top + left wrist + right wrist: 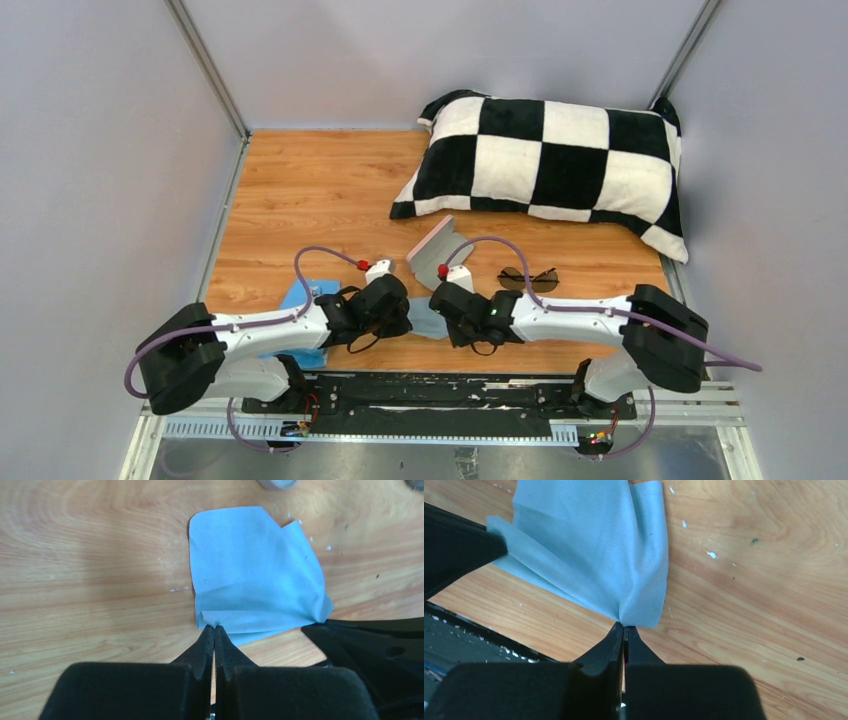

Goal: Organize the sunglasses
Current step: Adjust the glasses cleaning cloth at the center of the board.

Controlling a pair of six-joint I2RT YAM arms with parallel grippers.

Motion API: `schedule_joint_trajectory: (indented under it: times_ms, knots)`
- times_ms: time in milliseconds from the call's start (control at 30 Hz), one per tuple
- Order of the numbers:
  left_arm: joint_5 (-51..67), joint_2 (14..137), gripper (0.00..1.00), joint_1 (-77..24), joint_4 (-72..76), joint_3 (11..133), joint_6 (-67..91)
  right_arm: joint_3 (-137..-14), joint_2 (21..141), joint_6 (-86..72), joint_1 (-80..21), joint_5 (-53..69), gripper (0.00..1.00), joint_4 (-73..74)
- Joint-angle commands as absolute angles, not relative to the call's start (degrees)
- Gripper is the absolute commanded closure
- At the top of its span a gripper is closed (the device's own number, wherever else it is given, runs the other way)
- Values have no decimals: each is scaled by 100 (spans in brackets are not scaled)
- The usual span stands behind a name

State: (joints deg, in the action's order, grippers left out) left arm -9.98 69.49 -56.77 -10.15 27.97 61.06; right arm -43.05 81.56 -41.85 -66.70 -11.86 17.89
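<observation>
The sunglasses [528, 279] lie folded on the wooden table, to the right of the pink case [432, 252] and beyond my right arm. Between my two wrists lies a light-blue cloth [425, 322]. In the left wrist view my left gripper [215, 628] is shut on one corner of the cloth [250, 575]. In the right wrist view my right gripper [625, 626] is shut on another corner of the cloth [594, 555], which folds between the two grips. Neither gripper touches the sunglasses.
A black-and-white checkered pillow [550, 165] fills the back right of the table. A second light-blue flat piece [303, 298] shows under my left arm. Grey walls close in both sides. The dark base rail [430, 395] runs along the near edge.
</observation>
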Motion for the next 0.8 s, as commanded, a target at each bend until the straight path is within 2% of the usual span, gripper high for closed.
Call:
schedule_joint_trajectory:
  times_ms: [0,200,467,500,667,767]
  knots:
    - [-792,7181,100,-6052,-1265,3056,5770,-4062,7872,-3921,-6750,-1166,100,2416]
    - [-820,7535,100,-6340,-1410,3300,5889,-4024,7673,-3706,-6750,-833,100,2611]
    - [-1105,7161,100,-6341,-1681,3319,5933,-3742,7286,-3672,-6750,-719,100,2868]
    - [-1162,7129,100,-6340,-1747,3354,5928,-3736,7237,-3696,-6746,-786,98,2895]
    - [-1425,6936,100,-6337,-2125,3544,5895,-3776,6917,-3795,-6698,-1247,70,3043]
    - [-1718,6745,100,-6340,-2301,3587,5869,-3742,6723,-3823,-6462,-1312,68,2998]
